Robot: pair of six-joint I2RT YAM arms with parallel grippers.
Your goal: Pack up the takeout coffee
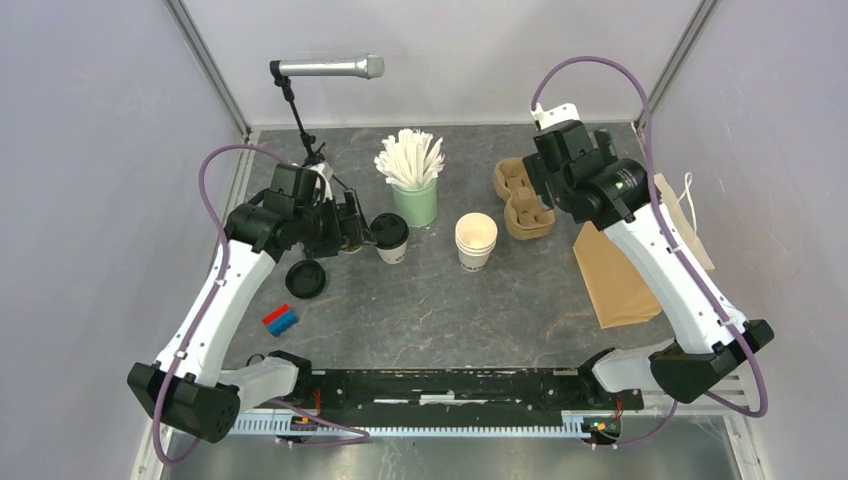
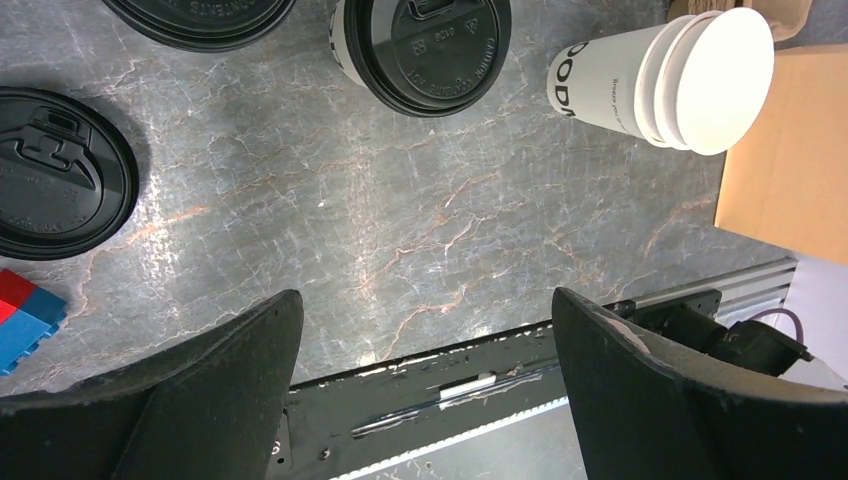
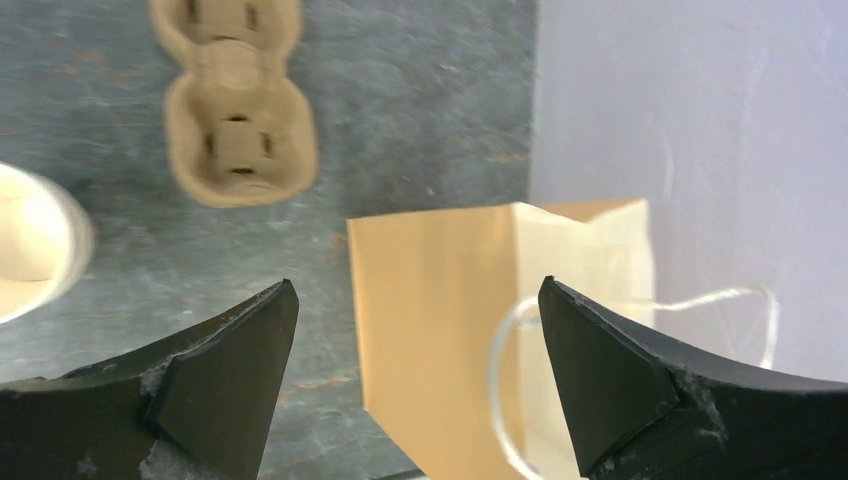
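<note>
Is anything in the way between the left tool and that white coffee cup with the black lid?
Nothing visible. Only bare tabletop shows between the open left tool and the lidded white cup; a loose black lid lies off to the side.

**Clutter around the stick cup**

Mint-green cup (image 1: 415,203) stands upright toward the back of the grey table (image 1: 420,310), stuffed with white sticks (image 1: 408,158). Stack of lidless cream cups (image 1: 476,240) sits just to its near right. Pulp cup carrier (image 1: 512,185) is further right, about level with it. Brown paper bag (image 1: 615,285) lies flat, well off to its near right. Mic (image 1: 330,67) on a stand is behind it to the left. Loose black lid (image 1: 305,279) and red-and-blue block (image 1: 280,319) are well to its near left.
</note>
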